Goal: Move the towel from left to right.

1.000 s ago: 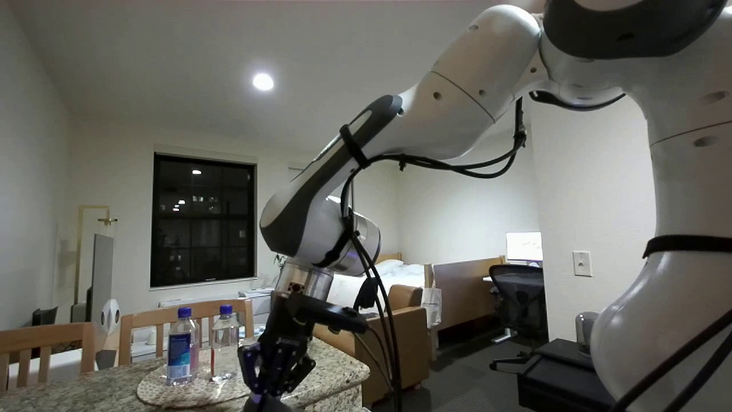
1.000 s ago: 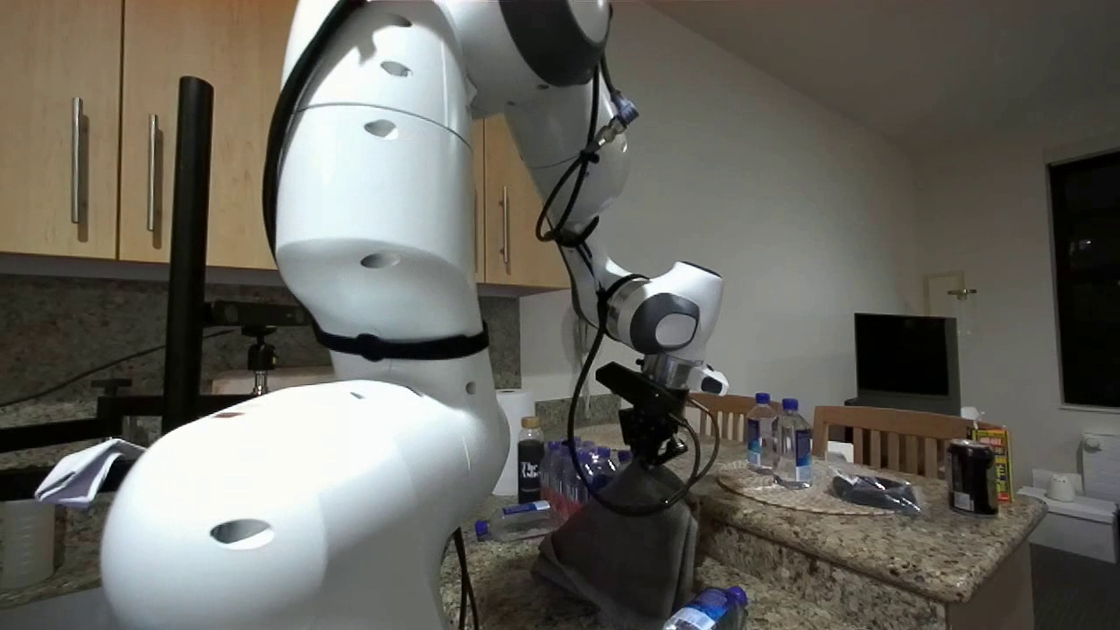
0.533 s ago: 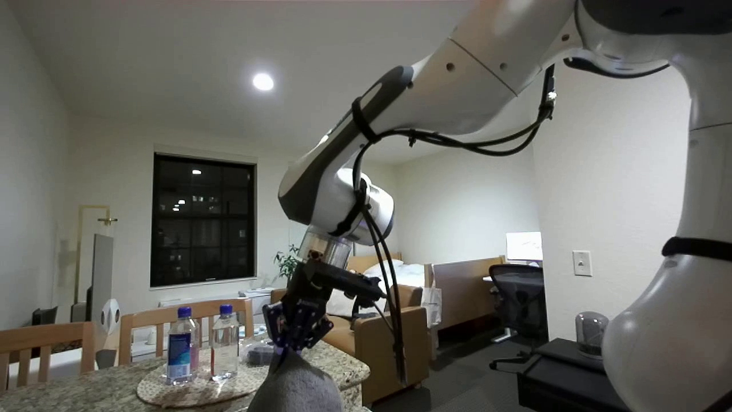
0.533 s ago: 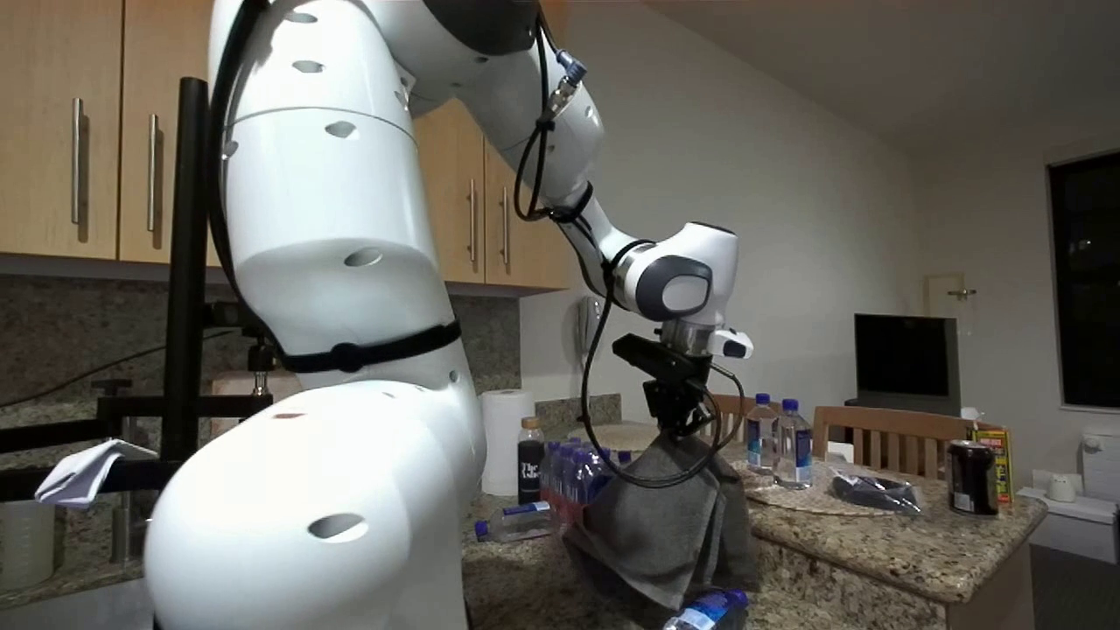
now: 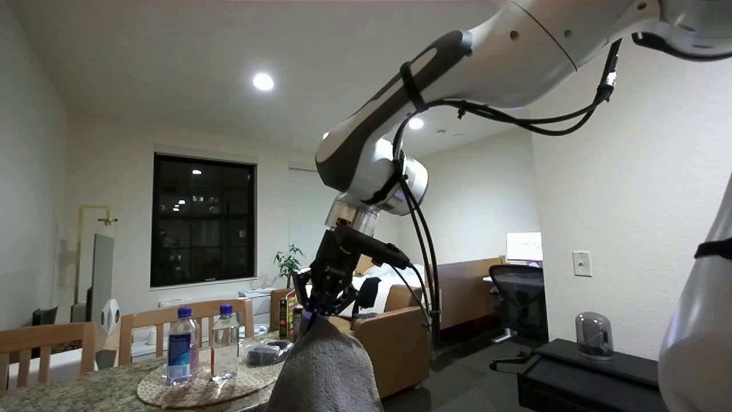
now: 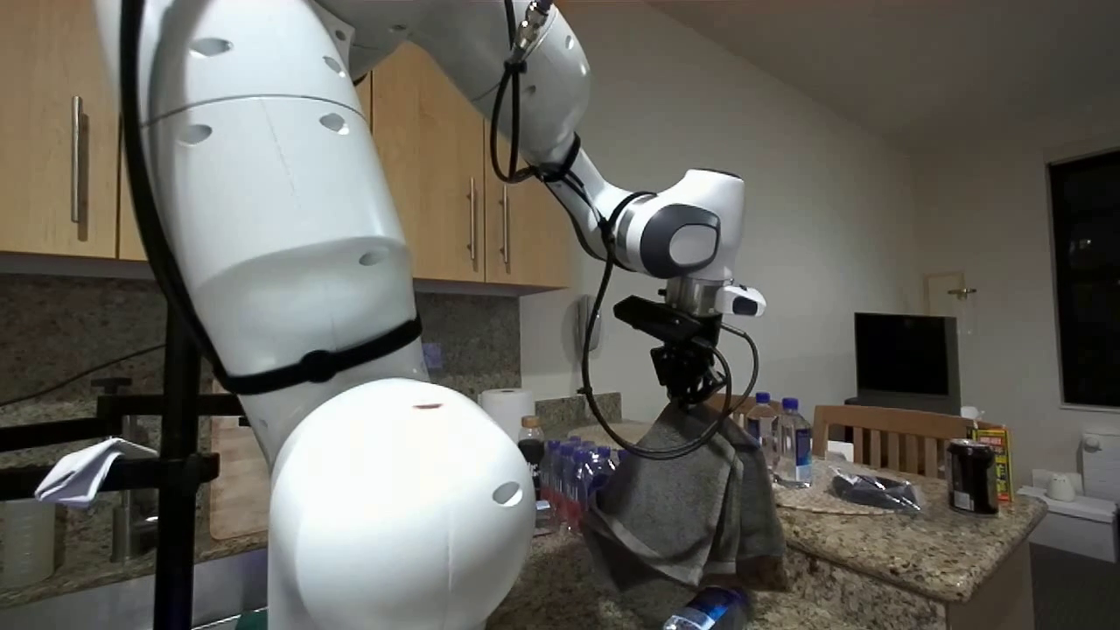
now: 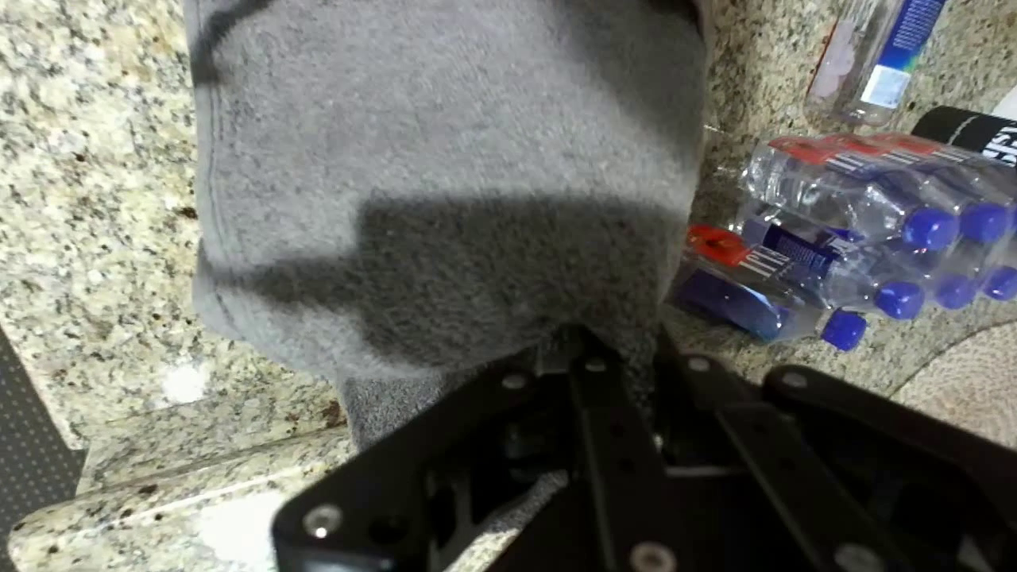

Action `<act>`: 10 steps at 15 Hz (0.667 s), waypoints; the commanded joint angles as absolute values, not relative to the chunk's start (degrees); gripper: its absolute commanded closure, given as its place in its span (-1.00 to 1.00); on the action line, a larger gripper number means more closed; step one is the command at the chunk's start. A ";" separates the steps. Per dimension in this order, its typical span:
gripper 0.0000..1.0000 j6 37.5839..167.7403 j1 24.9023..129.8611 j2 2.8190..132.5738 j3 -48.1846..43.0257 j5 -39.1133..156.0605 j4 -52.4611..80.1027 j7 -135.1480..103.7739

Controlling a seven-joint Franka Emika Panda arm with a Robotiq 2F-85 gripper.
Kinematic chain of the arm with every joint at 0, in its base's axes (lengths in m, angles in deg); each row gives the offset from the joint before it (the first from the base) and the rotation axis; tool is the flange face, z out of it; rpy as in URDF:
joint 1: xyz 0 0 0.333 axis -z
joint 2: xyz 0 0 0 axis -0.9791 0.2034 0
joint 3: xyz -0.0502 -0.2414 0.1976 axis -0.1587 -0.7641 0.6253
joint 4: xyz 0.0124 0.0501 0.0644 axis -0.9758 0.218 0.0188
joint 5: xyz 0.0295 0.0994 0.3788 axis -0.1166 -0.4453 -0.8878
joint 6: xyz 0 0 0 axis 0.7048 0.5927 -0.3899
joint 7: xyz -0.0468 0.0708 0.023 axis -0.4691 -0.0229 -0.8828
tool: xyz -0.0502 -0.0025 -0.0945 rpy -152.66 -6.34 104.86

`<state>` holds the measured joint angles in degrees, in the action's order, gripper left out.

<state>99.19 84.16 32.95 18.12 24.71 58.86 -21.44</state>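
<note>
The grey cloth towel (image 6: 682, 499) is held by its bunched top — clamped in the black jointed end effector (image 7: 618, 349) — and is hung over the speckled granite counter (image 7: 87, 199); nearby, blue-capped clear plastic bottles (image 7: 834, 199) are grouped upright.
</note>
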 commanded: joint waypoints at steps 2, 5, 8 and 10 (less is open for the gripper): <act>0.82 99.68 76.00 35.35 10.80 24.66 60.33 -21.21; 0.82 102.76 71.44 39.95 10.10 22.98 58.35 -23.95; 0.82 106.09 68.51 45.09 10.74 23.62 54.46 -24.26; 0.82 108.46 67.59 48.68 11.11 25.18 51.31 -23.62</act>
